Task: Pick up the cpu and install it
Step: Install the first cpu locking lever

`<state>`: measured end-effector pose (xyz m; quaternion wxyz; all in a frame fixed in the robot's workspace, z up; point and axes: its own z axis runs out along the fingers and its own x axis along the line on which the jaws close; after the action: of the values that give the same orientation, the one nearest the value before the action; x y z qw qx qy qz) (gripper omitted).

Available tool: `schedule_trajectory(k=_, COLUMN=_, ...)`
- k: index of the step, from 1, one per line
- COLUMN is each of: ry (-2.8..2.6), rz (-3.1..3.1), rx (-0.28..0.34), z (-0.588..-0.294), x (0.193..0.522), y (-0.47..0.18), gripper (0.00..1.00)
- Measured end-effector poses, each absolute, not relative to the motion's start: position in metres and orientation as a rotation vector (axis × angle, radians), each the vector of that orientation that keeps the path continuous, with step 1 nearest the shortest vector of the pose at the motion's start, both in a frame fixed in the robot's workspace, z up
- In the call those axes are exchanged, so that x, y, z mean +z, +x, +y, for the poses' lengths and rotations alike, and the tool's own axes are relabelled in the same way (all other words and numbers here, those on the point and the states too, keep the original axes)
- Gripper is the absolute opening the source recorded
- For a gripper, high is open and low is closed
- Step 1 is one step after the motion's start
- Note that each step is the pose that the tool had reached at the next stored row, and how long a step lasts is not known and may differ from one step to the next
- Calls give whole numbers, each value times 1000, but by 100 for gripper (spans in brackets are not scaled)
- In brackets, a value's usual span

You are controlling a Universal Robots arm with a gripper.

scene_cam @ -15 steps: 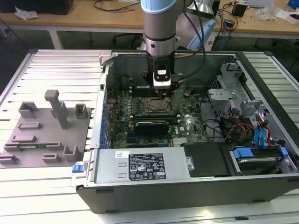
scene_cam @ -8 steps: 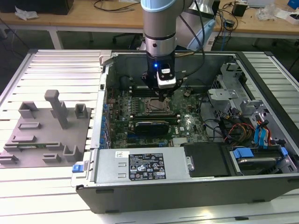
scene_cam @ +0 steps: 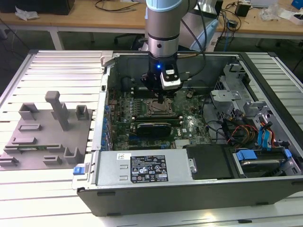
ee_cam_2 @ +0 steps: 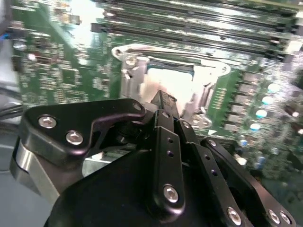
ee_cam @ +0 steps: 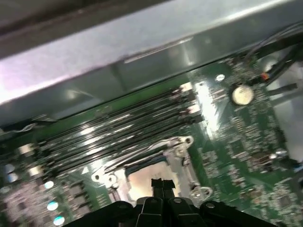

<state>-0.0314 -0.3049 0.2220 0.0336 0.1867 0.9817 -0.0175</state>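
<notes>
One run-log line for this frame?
hand: closed, above metal-framed socket | small silvery square cpu: in socket | grey plastic tray: outside case

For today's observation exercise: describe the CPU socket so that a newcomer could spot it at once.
Start at the open computer case and its green motherboard. Right under the gripper sits the socket, a square metal frame. The long dark memory slots beside it are narrow strips.
</notes>
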Motion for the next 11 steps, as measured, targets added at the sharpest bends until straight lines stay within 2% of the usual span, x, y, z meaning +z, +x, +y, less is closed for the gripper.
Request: schedule_trajectory(k=11, ry=239, rz=3062, rx=-48, z=-305, x=221, y=-31, gripper=11)
